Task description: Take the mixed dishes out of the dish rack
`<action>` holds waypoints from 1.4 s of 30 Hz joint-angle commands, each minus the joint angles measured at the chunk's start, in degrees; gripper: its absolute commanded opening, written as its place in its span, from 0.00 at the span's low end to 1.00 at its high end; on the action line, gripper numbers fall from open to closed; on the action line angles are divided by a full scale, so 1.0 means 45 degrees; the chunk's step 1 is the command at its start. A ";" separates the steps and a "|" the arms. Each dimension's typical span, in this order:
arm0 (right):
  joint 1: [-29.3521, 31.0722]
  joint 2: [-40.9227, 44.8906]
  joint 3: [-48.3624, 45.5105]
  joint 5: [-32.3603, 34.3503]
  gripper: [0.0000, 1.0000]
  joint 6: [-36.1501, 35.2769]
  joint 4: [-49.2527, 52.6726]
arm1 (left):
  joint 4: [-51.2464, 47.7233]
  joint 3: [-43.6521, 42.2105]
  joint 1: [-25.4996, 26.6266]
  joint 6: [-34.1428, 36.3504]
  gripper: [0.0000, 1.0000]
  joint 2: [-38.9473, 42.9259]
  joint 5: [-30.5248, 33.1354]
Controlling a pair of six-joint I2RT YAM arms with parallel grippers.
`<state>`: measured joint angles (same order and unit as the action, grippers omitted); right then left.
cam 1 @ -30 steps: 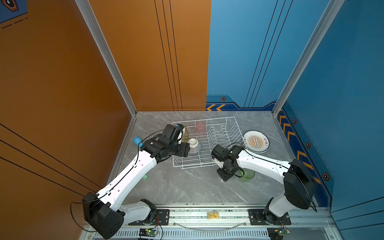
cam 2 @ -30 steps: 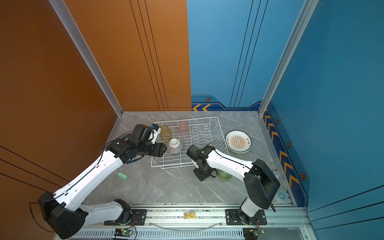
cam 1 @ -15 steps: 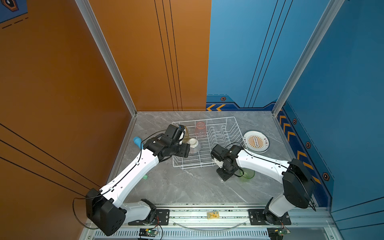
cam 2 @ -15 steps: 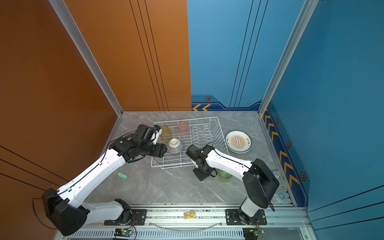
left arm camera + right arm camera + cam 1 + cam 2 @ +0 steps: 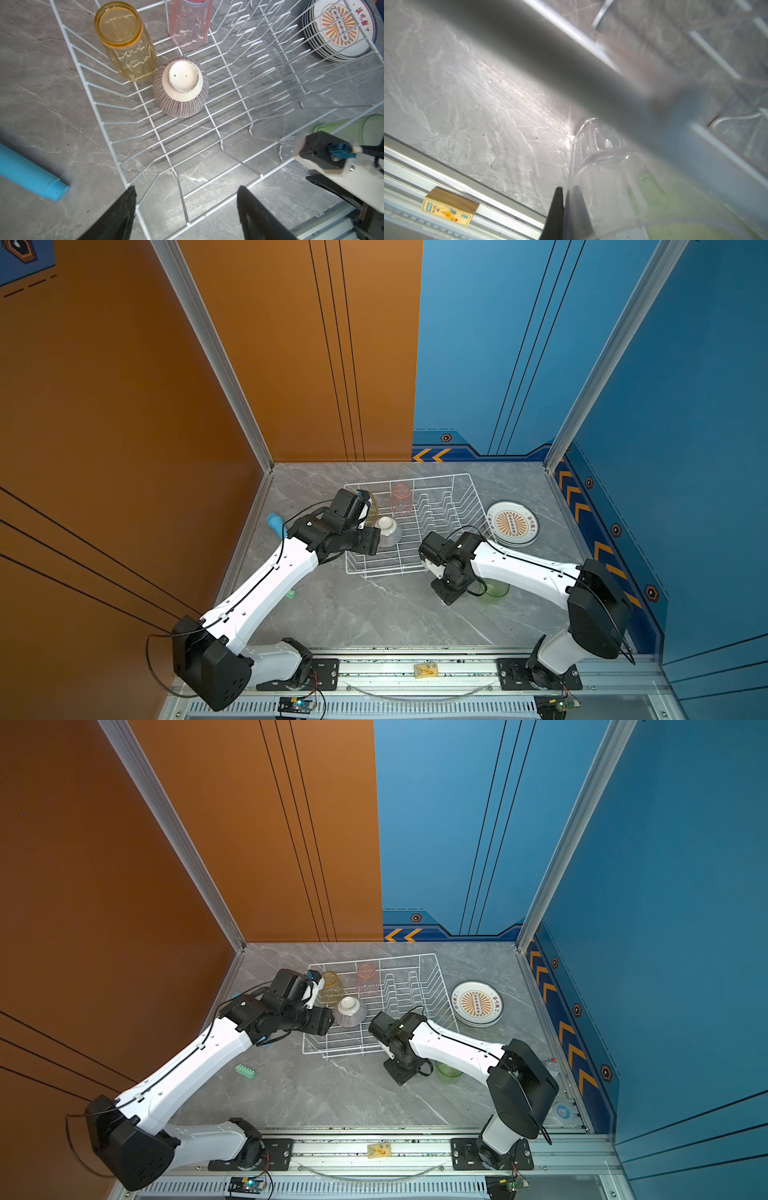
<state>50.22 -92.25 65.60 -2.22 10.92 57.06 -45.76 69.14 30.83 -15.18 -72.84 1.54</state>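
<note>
The dish rack [image 5: 436, 531] [image 5: 399, 1006] [image 5: 228, 116] holds an upturned striped bowl [image 5: 388, 531] [image 5: 351, 1011] [image 5: 180, 87], a yellow tumbler [image 5: 331, 988] [image 5: 126, 45] and a pink tumbler [image 5: 402, 497] [image 5: 189, 25]. My left gripper [image 5: 186, 188] [image 5: 376, 541] hangs open over the rack's near left corner, holding nothing. My right gripper [image 5: 566, 189] [image 5: 451, 593] is shut on the wall of a clear tumbler [image 5: 602, 162], low over the table in front of the rack. A green tumbler [image 5: 494, 591] [image 5: 449, 1073] [image 5: 664, 207] stands beside it. Stacked plates [image 5: 512, 523] [image 5: 340, 31] lie right of the rack.
A light-blue cylinder [image 5: 275, 523] [image 5: 27, 170] lies on the table left of the rack. A small green block [image 5: 245, 1071] sits under the left arm. A wooden block [image 5: 425, 670] [image 5: 449, 206] rests on the front rail.
The left arm has shifted slightly over the rack's left side, jaws still open. The right arm has stayed almost still with the clear tumbler.
</note>
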 commanded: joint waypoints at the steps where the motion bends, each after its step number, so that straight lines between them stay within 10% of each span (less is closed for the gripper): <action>1: 0.0231 -0.0037 -0.0006 0.0119 0.00 -0.0224 0.1753 | -0.0278 0.0335 0.0135 0.0170 0.78 -0.0025 0.0243; 42: 0.0052 -0.1649 0.0049 -0.0192 0.08 -0.0364 0.1793 | -0.0515 0.0221 0.0146 0.0482 0.78 -0.0075 0.0329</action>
<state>49.65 -96.25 68.49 -2.13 10.48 56.88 -46.57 69.14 30.83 -14.28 -72.88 1.56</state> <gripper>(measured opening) 0.074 0.779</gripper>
